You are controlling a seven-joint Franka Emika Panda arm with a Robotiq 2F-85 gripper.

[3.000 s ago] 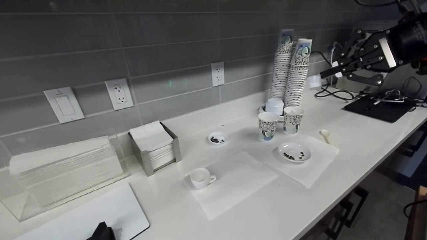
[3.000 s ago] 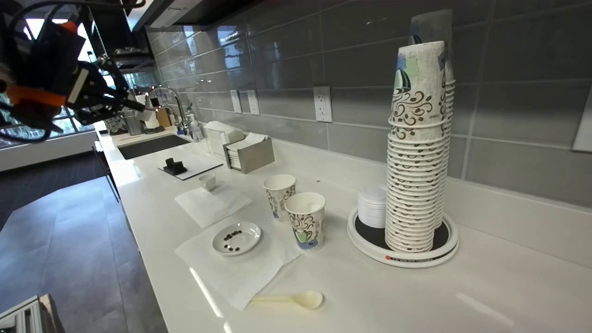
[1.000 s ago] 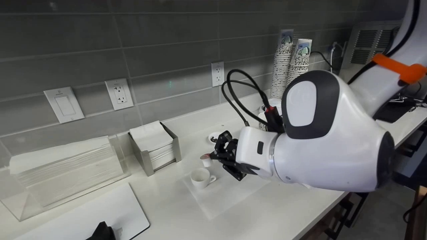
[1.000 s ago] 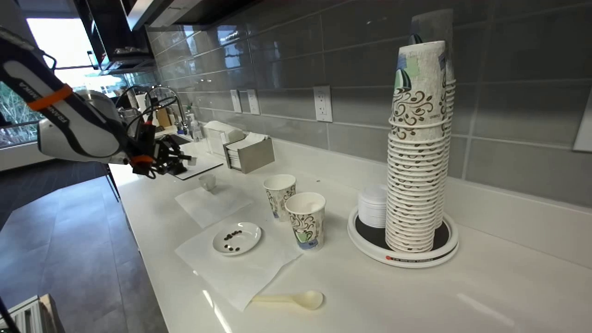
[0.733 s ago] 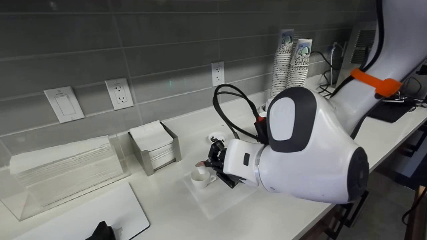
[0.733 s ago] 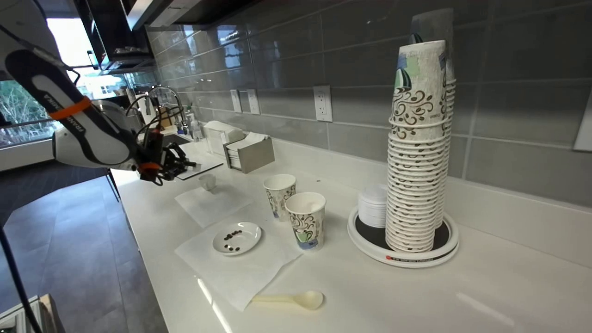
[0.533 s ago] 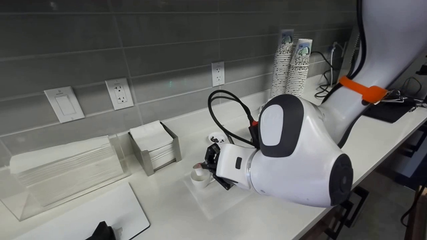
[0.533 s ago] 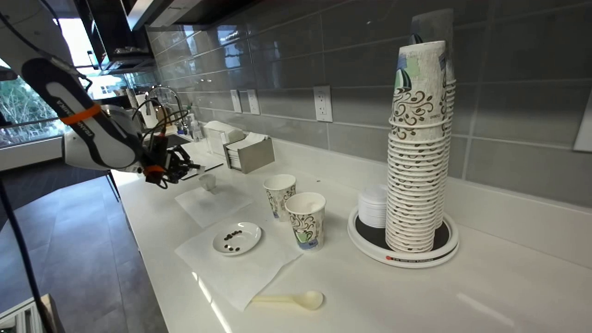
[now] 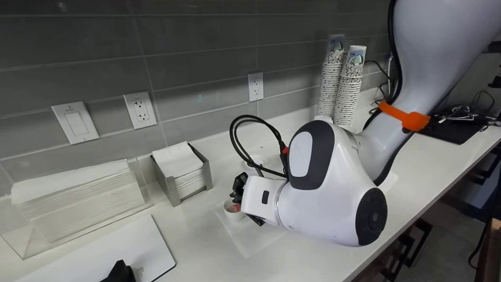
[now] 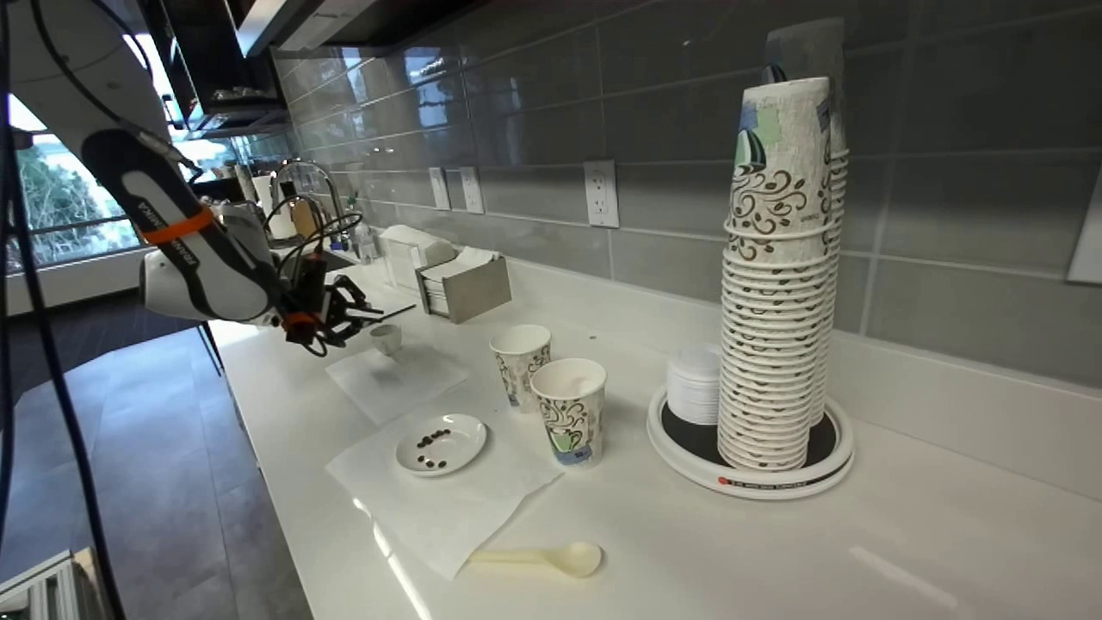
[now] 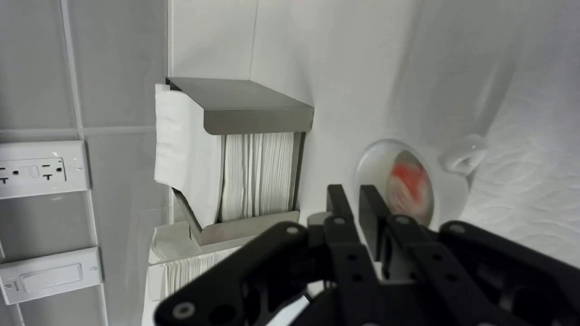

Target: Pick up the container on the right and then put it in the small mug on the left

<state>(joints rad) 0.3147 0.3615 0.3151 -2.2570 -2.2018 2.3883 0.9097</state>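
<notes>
Arm point(image 9: 321, 203) reaches in above the counter point(image 9: 305, 262), upper link slanting down, wrist section close to level; gripper point(image 11: 351, 199) is at the small mug point(image 10: 389, 344), tips just above or beside the rim in an exterior view — which of the two, I cannot tell; mug stands upright on a paper sheet point(image 10: 405, 387).

Against the frame half a second earlier: in an exterior view the container point(image 9: 235, 208), then hanging from the gripper over the mug, is now inside it, reddish face showing; arm sits slightly lower and further left there; mug stays put.

Jaws: parted by a narrow gap, pale surface visible between the fingers point(image 11: 374, 206); container is out of their grip — blurred in the wrist view, so its tilt cannot be told; one finger overlaps the mug there, contact unclear.
</notes>
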